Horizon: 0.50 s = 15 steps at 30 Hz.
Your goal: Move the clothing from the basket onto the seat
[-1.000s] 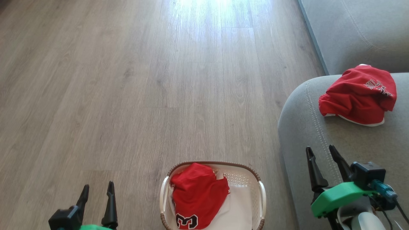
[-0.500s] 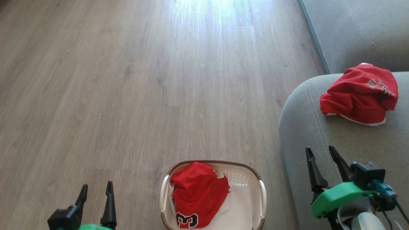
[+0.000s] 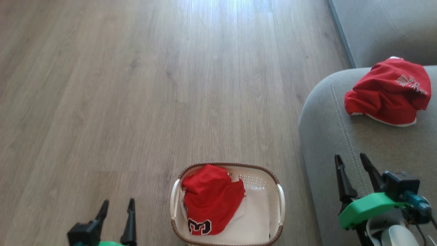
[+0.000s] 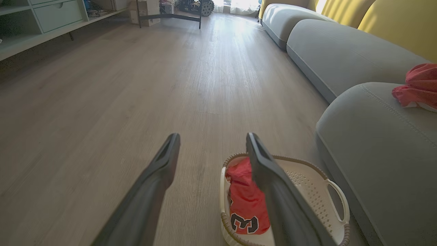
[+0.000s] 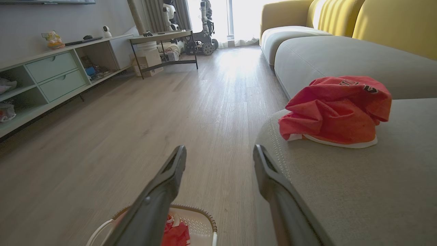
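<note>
Right of your left tool (image 3: 117, 201), wide open like the right tool (image 3: 350, 155), the jersey (image 3: 211, 198) in the basket (image 3: 259, 168) looks soft, light; pinch a bunched fold.

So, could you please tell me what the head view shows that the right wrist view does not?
Head view, not the wrist's: the open left pincer and the number 3 on the basket's red jersey. Wrist view, not the head's: a drawer unit and yellow sofa backs. Both: basket, that jersey, the second jersey on the seat, the open right pincer.
</note>
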Tool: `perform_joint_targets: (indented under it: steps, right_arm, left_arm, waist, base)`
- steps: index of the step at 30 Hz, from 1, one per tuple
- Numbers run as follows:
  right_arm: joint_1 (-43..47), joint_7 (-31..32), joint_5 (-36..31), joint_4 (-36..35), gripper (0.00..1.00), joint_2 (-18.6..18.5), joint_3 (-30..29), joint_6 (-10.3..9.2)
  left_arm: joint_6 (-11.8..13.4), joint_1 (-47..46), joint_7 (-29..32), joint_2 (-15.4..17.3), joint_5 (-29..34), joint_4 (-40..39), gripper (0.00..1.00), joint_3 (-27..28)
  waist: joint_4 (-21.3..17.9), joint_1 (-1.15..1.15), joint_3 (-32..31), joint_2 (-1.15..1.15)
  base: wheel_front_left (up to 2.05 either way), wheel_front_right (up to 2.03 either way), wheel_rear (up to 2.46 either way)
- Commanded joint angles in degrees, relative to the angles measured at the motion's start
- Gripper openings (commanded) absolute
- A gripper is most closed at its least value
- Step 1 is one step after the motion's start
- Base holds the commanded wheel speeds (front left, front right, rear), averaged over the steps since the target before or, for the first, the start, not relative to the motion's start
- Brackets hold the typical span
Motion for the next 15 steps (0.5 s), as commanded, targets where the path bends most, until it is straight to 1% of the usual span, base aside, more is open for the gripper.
perform_joint_targets:
  steps: [1,4,7,11,15]
  right_arm:
    - [-3.43,-0.86,-0.74,-2.42,1.00,-0.01,0.85,-0.02]
    - [-4.47,-1.19,-1.57,-3.51,1.00,-0.01,0.76,-0.02]
    - [-6.33,-1.15,-2.83,-5.23,1.00,-0.01,0.35,-0.02]
    - [-9.58,-1.32,-4.26,-7.44,1.00,-0.01,0.30,-0.02]
    - [-13.43,-1.62,-5.08,-9.51,1.00,-0.01,0.33,-0.02]
  left_arm:
    - [-0.44,-3.99,0.19,0.58,0.57,-0.73,1.00,1.45]
    - [-1.21,-5.48,0.97,-0.25,1.33,0.62,1.00,-0.29]
    - [-2.39,-8.23,1.54,-1.24,2.57,2.49,1.00,-2.24]
    - [-4.42,-13.08,1.76,-3.50,4.27,6.06,1.00,-4.89]
    - [-6.65,-18.85,1.42,-6.32,5.96,11.40,1.00,-7.21]
  waist:
    - [-0.34,0.00,1.04,0.00]
    - [-0.99,0.00,3.08,0.00]
    - [-1.79,0.00,6.75,0.00]
    - [-2.97,0.00,11.90,0.00]
    - [-4.44,0.00,17.69,0.00]
  base:
    - [0.00,0.00,0.00]
    - [0.00,0.00,0.00]
    - [0.00,0.00,0.00]
    - [0.00,0.00,0.00]
    - [0.00,0.00,0.00]
